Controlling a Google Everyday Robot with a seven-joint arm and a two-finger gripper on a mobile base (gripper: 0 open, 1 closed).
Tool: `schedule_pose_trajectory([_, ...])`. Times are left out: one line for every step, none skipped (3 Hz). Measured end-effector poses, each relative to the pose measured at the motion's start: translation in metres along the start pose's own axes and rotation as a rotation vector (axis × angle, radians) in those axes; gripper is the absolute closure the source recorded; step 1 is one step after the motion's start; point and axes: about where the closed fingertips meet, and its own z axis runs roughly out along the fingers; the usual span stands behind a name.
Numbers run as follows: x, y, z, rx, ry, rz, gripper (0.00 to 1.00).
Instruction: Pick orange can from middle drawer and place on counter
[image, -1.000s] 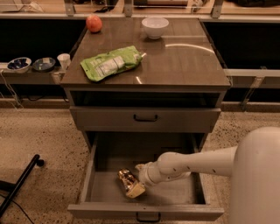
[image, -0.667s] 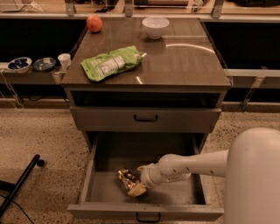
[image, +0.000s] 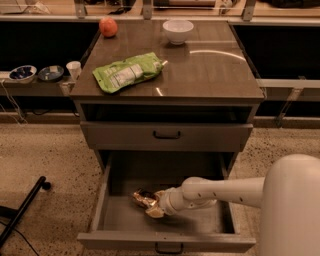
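The orange can (image: 141, 198), shiny gold-orange with dark patches, lies on the grey floor of the open middle drawer (image: 165, 240), left of centre. My gripper (image: 154, 206) is down inside the drawer at the end of the white arm, which reaches in from the right. The gripper is right against the can's right side, and its end partly hides the can. The dark brown counter (image: 215, 70) is the cabinet top above the drawers.
On the counter lie a green pouch (image: 127, 72), a red-orange fruit (image: 108, 27) and a white bowl (image: 178, 31). The upper drawer (image: 167, 135) is closed. A low shelf at the left holds small bowls (image: 22, 73) and a cup (image: 74, 69). A black leg (image: 22, 210) lies on the floor.
The can sits slightly further left and back in the drawer than before. The arm has stayed in nearly the same place with the gripper at the can.
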Motion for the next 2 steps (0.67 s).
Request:
schedule_pose_trajectory([-0.001,0.0,-0.001,0.0,0.0,0.0,0.86])
schedule_pose_trajectory([-0.012,0.006,-0.025,-0.002,-0.041,-0.059,1.0])
